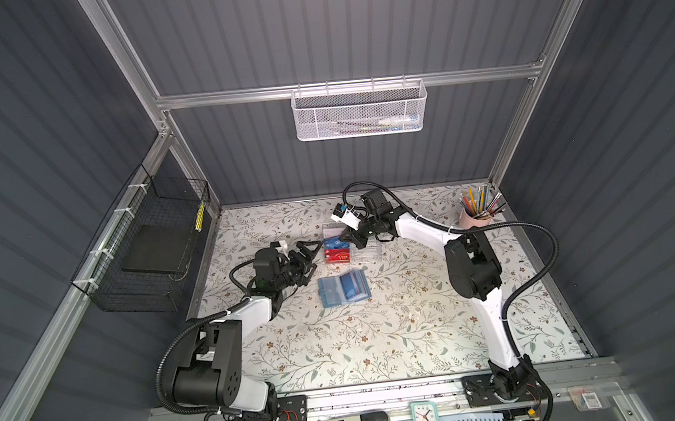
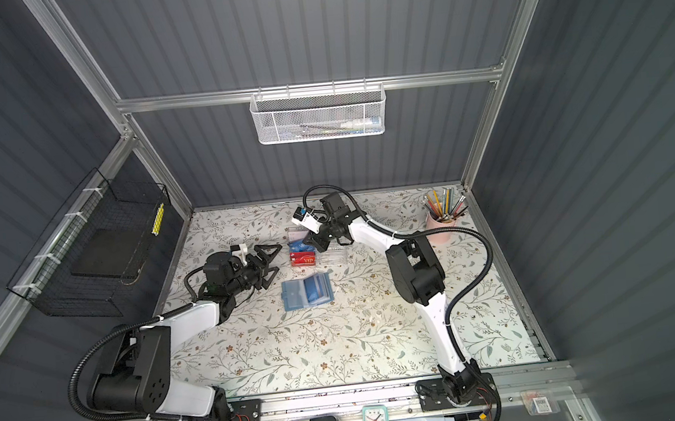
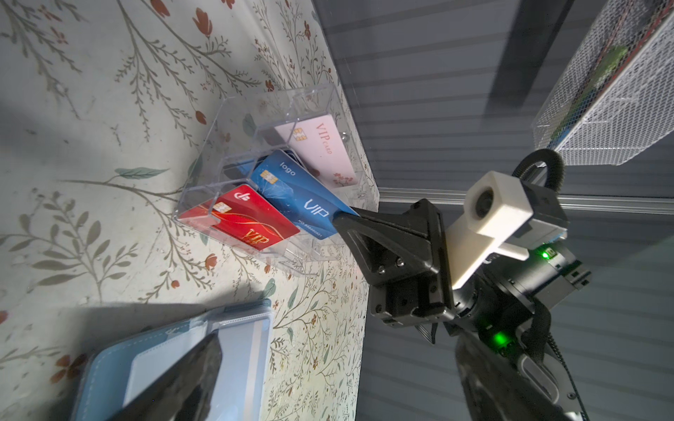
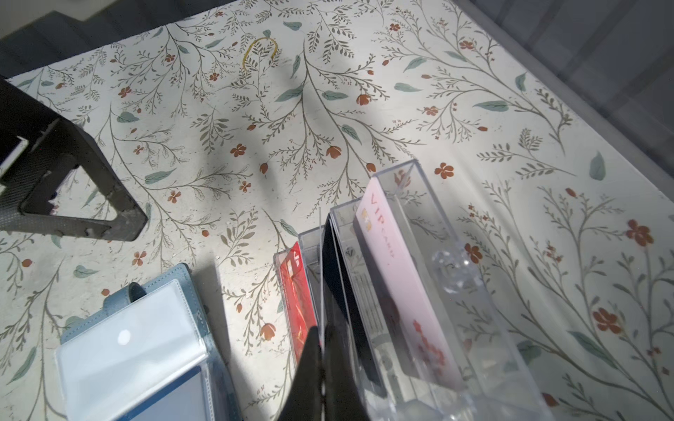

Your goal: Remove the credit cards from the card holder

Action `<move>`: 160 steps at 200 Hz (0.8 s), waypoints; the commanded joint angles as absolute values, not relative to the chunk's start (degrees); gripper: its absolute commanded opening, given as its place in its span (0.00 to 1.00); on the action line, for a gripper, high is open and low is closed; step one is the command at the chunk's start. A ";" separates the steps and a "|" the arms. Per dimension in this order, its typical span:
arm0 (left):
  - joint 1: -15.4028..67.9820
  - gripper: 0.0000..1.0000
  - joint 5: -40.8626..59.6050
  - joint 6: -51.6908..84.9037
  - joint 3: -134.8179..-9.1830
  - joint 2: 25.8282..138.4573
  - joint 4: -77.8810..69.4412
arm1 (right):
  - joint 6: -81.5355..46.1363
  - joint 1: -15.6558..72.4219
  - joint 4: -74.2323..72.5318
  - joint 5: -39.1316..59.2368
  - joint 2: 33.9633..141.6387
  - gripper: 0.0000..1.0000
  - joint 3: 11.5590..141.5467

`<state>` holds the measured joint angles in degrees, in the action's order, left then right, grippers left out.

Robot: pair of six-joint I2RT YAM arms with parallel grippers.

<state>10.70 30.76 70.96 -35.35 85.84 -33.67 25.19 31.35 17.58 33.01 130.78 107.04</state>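
Note:
The slate-blue card holder (image 1: pixel 337 293) (image 2: pixel 299 296) lies open on the table, with a blue credit card (image 1: pixel 350 283) (image 2: pixel 316 286) in a clear sleeve. It also shows in the wrist views as card holder (image 3: pixel 233 350) (image 4: pixel 127 346). My right gripper (image 1: pixel 346 238) (image 2: pixel 310 242) (image 3: pixel 341 218) (image 4: pixel 322 339) is shut on the corner of another blue credit card (image 3: pixel 299 197) (image 1: pixel 332 243). That card stands in the middle slot of the clear acrylic box (image 3: pixel 277 105) (image 4: pixel 474 291). My left gripper (image 1: pixel 313 257) (image 2: pixel 271 261) (image 3: pixel 339 350) hovers open, left of the box and above the holder's left side, holding nothing.
The box also holds a red VIP card (image 3: pixel 240 218) (image 1: pixel 339 256) and a pink-white card (image 3: pixel 321 153) (image 4: pixel 394 284). A pink pencil cup (image 1: pixel 474 216) stands at the back right. A yellow rubber band (image 4: pixel 260 53) lies on the floral mat. A black wire basket (image 1: pixel 147 253) hangs on the left wall.

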 commanded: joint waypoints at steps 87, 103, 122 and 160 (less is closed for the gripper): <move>9.76 1.00 36.55 71.45 -43.34 94.03 -35.33 | 29.97 31.46 17.15 32.16 131.86 0.04 109.40; 9.76 1.00 36.74 71.51 -43.49 94.35 -35.49 | 30.21 31.40 17.31 32.25 132.19 0.05 109.69; 9.67 1.00 37.00 71.52 -43.44 94.57 -35.60 | 30.39 31.37 17.92 32.48 132.54 0.07 110.17; 9.58 1.00 37.27 71.92 -43.55 95.09 -36.39 | 31.16 31.21 19.34 32.35 132.98 0.09 110.92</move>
